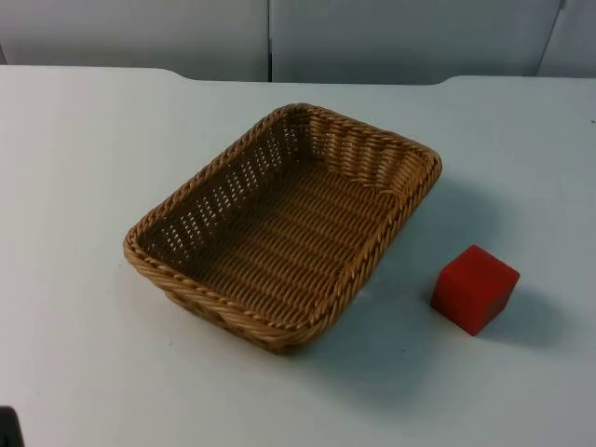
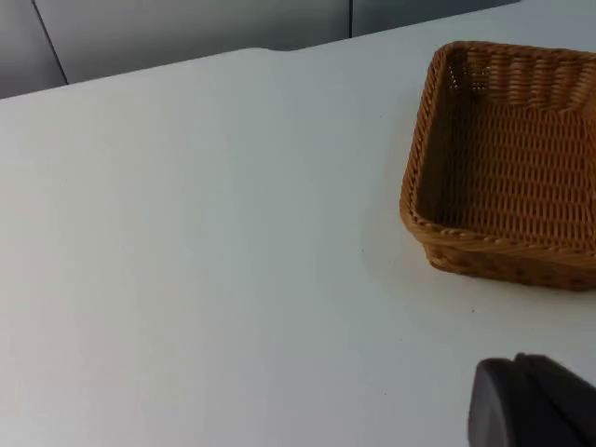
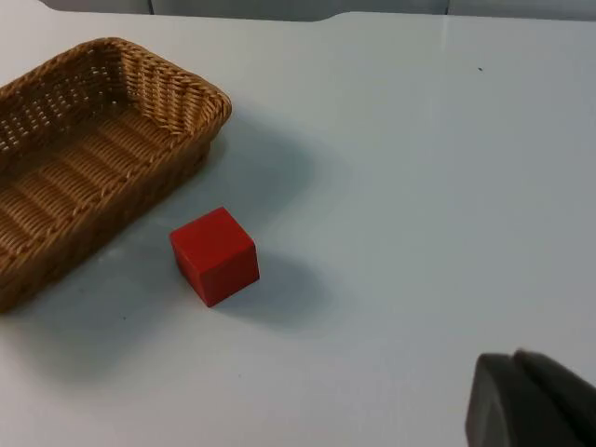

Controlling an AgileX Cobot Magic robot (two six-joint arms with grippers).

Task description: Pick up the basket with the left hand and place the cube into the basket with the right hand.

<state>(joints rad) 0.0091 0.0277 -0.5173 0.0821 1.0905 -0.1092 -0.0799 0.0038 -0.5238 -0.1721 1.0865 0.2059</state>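
Plainly, nothing is lifted yet; you have one wicker basket (image 1: 279, 228) resting on the white tabletop (image 1: 84, 168) near its middle, and one red cube (image 1: 474, 288) just beside the basket's right-hand long side, apart from it and nearer the tabletop's front edge; the basket holds nothing. Its long axis runs on a slant, from the front-left toward the far right; the short end wall nearest the left arm is the one you see from the left wrist view, so you would judge that rim the natural place to take hold. The left gripper (image 2: 535, 400) hangs well apart from the basket, with bare tabletop between; the right gripper (image 3: 531, 400) hangs well apart from the cube, which lies between it and the basket; the right arm is clearly the nearer to the cube. How wide either gripper's jaws stand you cannot tell.
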